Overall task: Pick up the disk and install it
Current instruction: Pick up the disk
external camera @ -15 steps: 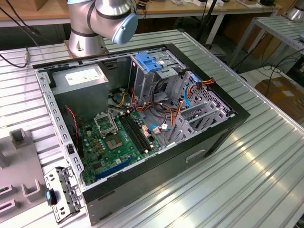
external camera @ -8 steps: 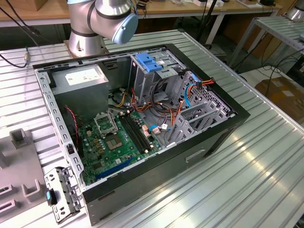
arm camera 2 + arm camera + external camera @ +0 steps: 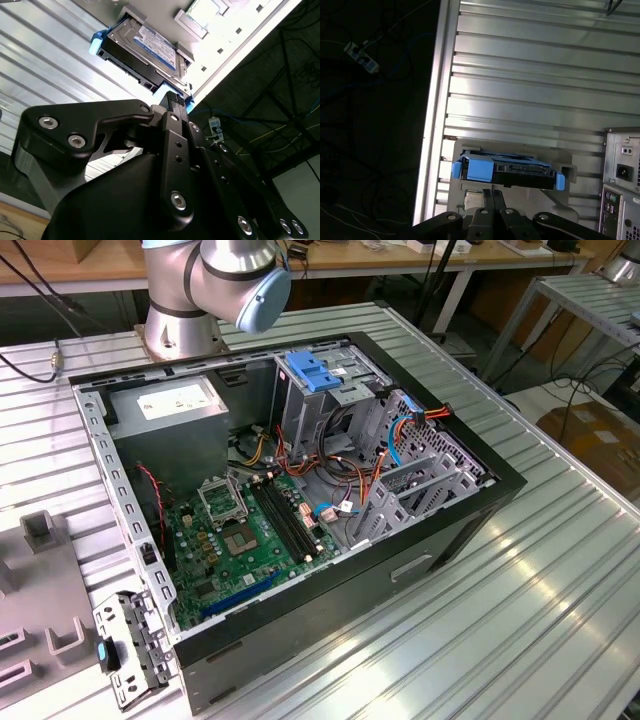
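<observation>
The disk (image 3: 147,45) lies in a grey cradle (image 3: 452,150) on the ribbed surface (image 3: 545,75), likely kept square for pickup. The end effector (image 3: 172,98) sits at its blue edge; I cannot tell its grip.

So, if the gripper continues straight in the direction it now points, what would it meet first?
Most likely the disk: in both wrist views the gripper points at its blue-framed edge, with nothing between. Whether they already touch is unclear.
</observation>
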Controlling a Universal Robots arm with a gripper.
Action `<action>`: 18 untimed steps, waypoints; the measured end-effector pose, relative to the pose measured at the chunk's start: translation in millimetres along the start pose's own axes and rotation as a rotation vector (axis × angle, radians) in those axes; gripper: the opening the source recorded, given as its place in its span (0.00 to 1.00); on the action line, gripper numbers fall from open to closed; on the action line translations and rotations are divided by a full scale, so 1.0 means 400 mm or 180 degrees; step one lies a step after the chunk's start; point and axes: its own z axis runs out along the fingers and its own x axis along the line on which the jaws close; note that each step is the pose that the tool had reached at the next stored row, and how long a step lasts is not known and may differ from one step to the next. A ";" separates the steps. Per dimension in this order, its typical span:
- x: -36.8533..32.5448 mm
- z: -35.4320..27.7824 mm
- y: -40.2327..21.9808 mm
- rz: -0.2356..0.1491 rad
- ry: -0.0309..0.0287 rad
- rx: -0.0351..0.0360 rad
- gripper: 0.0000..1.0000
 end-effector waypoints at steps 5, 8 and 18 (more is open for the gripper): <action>0.000 0.000 0.000 0.0000 0.0000 0.0000 0.11; 0.000 0.000 0.000 -0.0006 0.0000 0.0000 0.11; 0.000 0.000 0.000 -0.0391 0.0018 -0.0004 0.11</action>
